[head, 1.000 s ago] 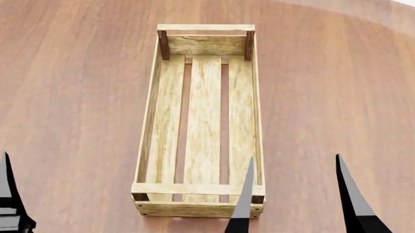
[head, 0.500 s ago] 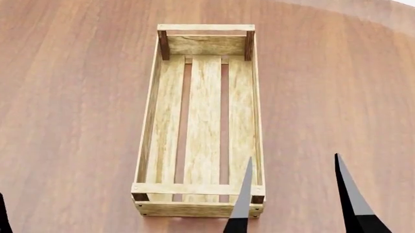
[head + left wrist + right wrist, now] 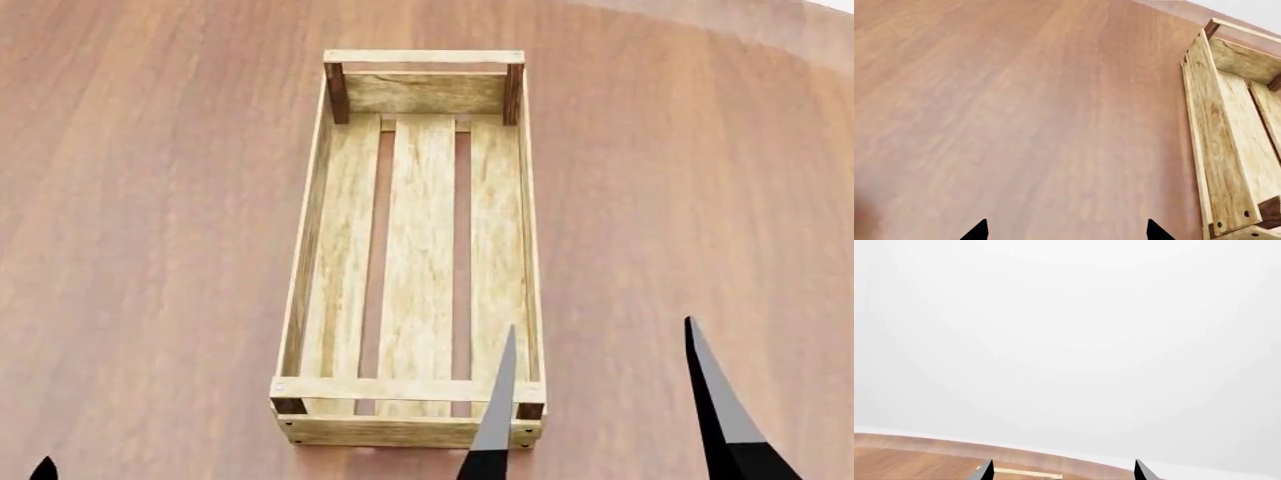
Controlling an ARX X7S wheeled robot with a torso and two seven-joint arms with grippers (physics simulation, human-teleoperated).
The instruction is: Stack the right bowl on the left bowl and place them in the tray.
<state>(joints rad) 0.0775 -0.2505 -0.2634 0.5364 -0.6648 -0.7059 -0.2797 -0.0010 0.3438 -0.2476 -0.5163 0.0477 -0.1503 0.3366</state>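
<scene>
Head view: one tray [image 3: 420, 250], light wood, long rectangle with a three-slat floor, low plank sides and dark corner posts, lying lengthwise away from the robot on a reddish-brown wooden table [image 3: 160, 200], nothing inside it; the table's curved far edge shows at the upper right corner. Right gripper [image 3: 601, 400]: two dark tapered fingers rising from the bottom edge, spread wide with nothing between them, the inner finger [image 3: 497, 420] overlapping the tray's near right corner, the outer one over bare table beside the tray. Left gripper: only a small dark tip [image 3: 44, 468] at the bottom left edge, well apart from the tray; finger spread cannot be told here. No bowl appears in any view. Left wrist view: left gripper [image 3: 1066, 232], two dark fingertips set wide apart over bare table, holding nothing; the tray's long side plank [image 3: 1211, 150] and a dark corner post close up, detail the head view lacks. Right wrist view: mostly blank white background; right gripper [image 3: 1064, 471], two tips spread wide; a strip of table edge [image 3: 914, 450] and a sliver of pale tray wood [image 3: 1021, 473] between the tips.
</scene>
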